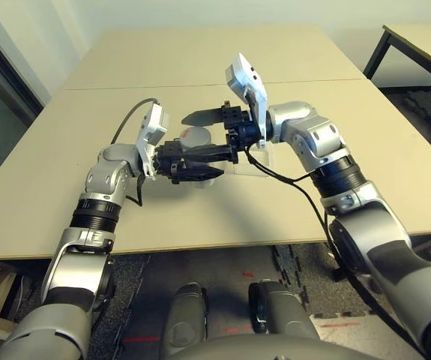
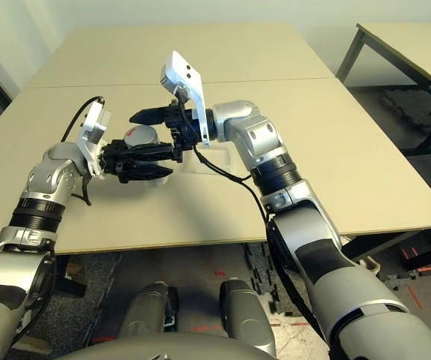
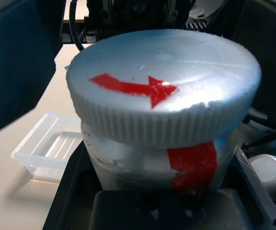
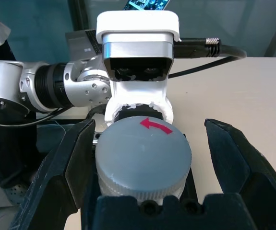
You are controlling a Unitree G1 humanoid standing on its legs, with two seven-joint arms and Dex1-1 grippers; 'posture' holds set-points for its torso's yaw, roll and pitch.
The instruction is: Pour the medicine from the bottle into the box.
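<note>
One bottle (image 3: 166,139) sits clamped in the closed left fingers (image 1: 200,166), raised over the counter (image 1: 43,180) centre. The right fingers (image 4: 145,163), spread wide, flank its cap (image 4: 142,158). At three o'clock, one clear box (image 3: 49,151); bare counter runs to every edge.

bottle (image 3: 152,158): white-grey, red stripe | cap (image 4: 142,155): grey, red arrow | box (image 3: 49,148): clear

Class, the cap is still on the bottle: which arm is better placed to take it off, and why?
Right. Its open pincer already brackets the cap, while the left pincer is shut on the bottle.
</note>
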